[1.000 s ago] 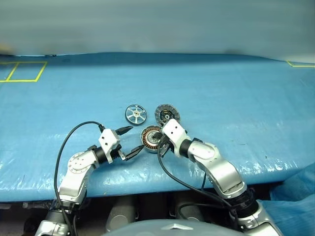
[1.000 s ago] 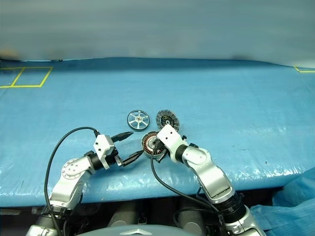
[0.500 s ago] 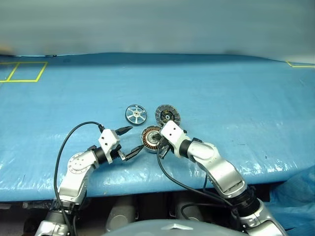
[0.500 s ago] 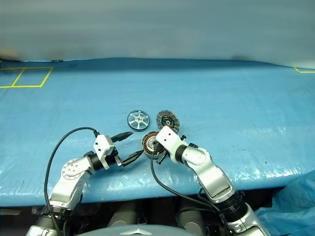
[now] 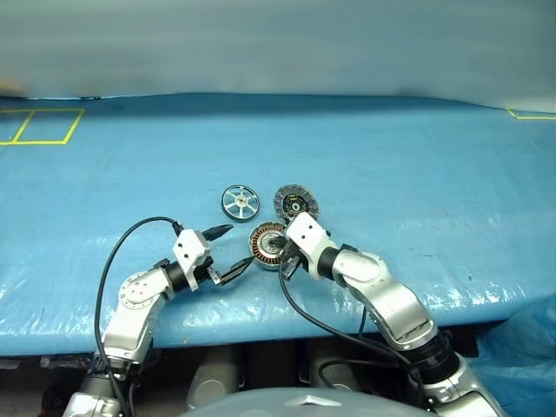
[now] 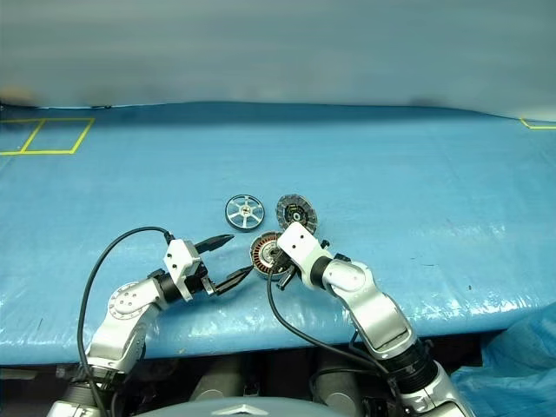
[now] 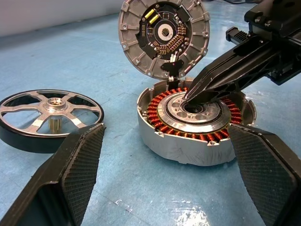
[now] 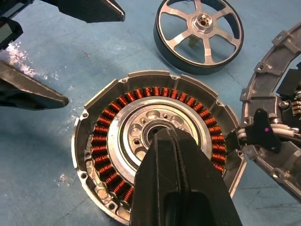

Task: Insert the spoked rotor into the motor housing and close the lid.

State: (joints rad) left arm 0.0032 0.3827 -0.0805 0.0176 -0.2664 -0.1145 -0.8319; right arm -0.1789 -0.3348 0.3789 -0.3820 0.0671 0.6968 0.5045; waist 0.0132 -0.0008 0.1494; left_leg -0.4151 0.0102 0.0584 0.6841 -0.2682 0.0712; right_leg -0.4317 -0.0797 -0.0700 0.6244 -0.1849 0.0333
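right gripper [image 7: 192, 95] closed, tips in motor housing [image 7: 195, 123] centre

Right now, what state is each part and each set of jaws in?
Motor housing: open, empty, windings showing.
Spoked rotor: flat on the blue cover, beside the housing, not held.
Lid: swung up, tethered to the housing's edge by wires.
Left gripper: jaws open, holding nothing.
Right gripper: jaws shut, tips at the housing's centre hole.
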